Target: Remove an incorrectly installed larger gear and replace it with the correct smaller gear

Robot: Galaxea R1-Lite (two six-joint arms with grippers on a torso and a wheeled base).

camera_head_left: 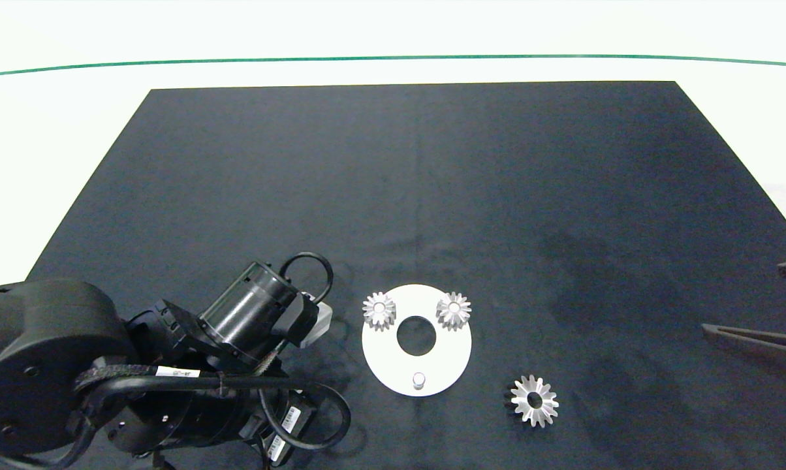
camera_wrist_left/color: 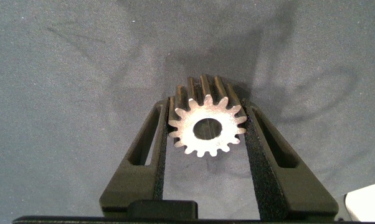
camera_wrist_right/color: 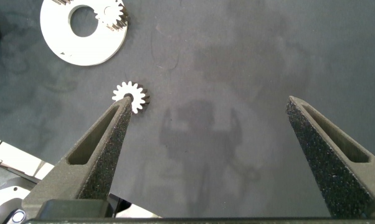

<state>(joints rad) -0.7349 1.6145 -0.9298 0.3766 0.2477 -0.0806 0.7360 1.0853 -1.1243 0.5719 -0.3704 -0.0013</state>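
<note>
- On the near left side of the dark mat (camera_head_left: 393,196), the left arm bends low, and its wrist points toward the white round plate (camera_head_left: 380,365).
- Its left gripper (camera_wrist_left/color: 207,134) is squeezed on the smaller gear (camera_wrist_left/color: 207,127). Both fingers (camera_wrist_left/color: 151,146) press the teeth, and the gear still rests on the mat.
- At the mat's right edge the right gripper (camera_wrist_right/color: 215,134) hangs above the mat with its fingers (camera_head_left: 752,343) spread wide apart. It holds nothing.
- The larger gear (camera_head_left: 534,401) lies flat on the mat, near the front edge. It is just right of the plate and does not touch it.
- Count four gears: one big and three small.
- Two small gears (camera_head_left: 378,311) (camera_head_left: 454,311) sit on the far part of the plate.
- One bare peg (camera_head_left: 419,379) stands at the plate's near edge.
- One round hole (camera_head_left: 416,335) is in the plate's middle.
</note>
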